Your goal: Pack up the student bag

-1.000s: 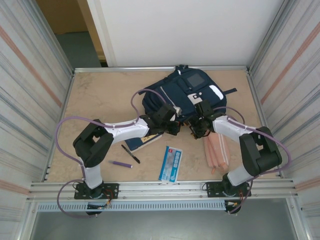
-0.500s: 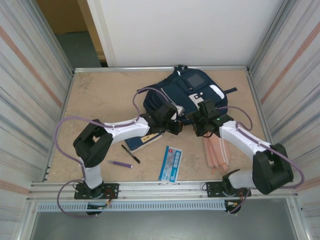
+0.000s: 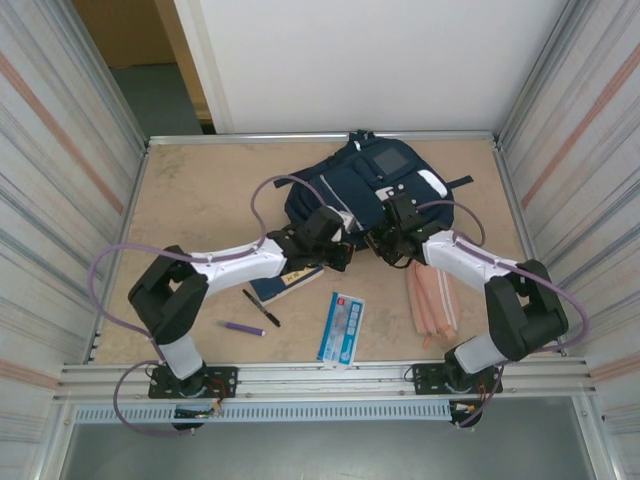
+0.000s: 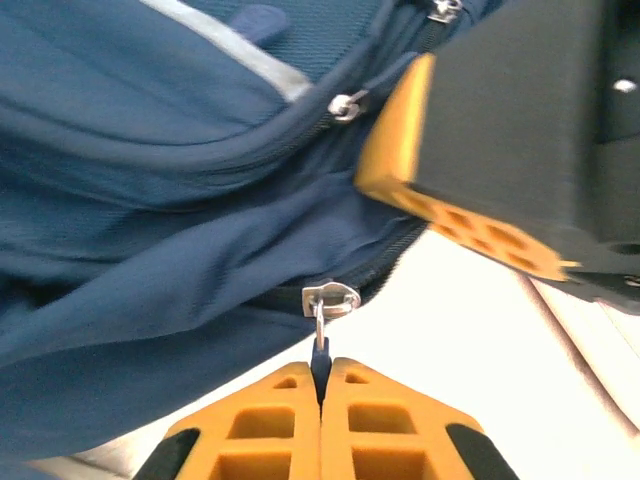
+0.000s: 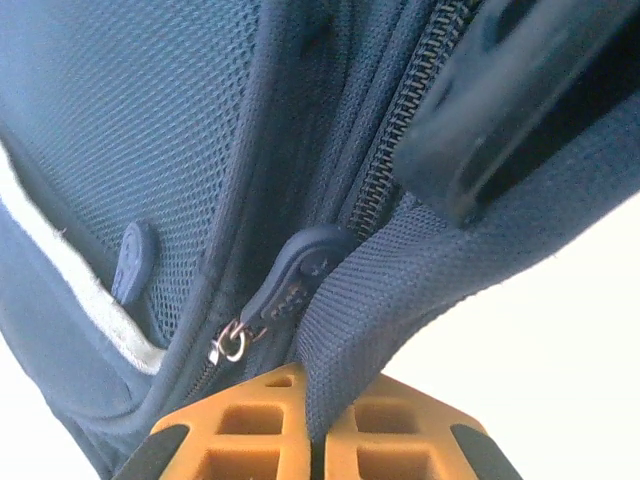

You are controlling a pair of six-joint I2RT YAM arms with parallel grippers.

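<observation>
At 1 o'clock on the surface (image 3: 200, 210) the bag (image 3: 372, 185) is lying flat, near the far edge. Left claw (image 3: 343, 252) is sitting at the bag's 7 o'clock edge, clamped tight on a thin zip pull (image 4: 320, 352) that is hanging from a metal slider (image 4: 330, 297). Right claw (image 3: 385, 249) is sitting at the bag's 6 o'clock edge, just beside the left one, closed and pinching a fold of bag fabric next to the zip. Notebook (image 3: 285, 283), pen (image 3: 260, 308), purple marker (image 3: 243, 328) and blue-white box (image 3: 341, 328) are lying around 6 o'clock; pink case (image 3: 432, 303) is lying at 4 o'clock.
</observation>
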